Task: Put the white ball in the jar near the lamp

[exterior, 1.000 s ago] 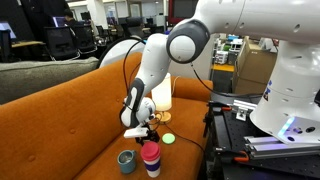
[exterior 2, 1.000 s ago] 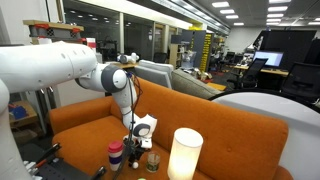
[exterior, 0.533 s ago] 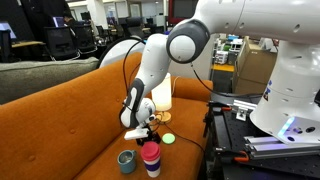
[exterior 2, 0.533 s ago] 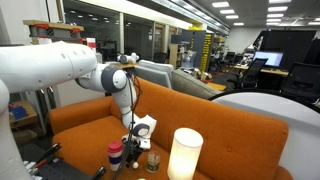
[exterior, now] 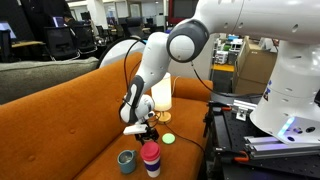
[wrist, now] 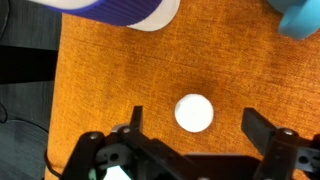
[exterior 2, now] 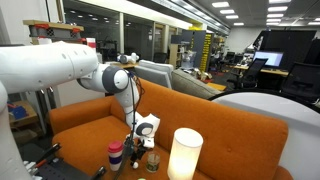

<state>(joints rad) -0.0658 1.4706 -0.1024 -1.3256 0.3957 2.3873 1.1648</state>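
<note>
Arm (exterior: 152, 62): glossy white, rounded shells are covering every link in both exterior views.
Joints (exterior: 187, 42): dark grey rings are showing between the white shells.
Cable (exterior 2: 134, 95): a thin black line is running beside the forearm.
Wrist mount (exterior 2: 147, 126): a boxy white block is sitting above the tool.
Gripper (wrist: 192, 113): black fingers (wrist: 135, 122) and dark linkages with round pivots are filling the wrist view's lower edge.

Arm (exterior: 152, 62) comes in from the big white base, arcs up over the elbow, then drops down steep, so the wrist (exterior 2: 133, 122) points pretty much straight down. The gripper (exterior: 147, 127) hangs low, and in the wrist view its dark fingers (wrist: 135, 120) are spread wide apart.
</note>
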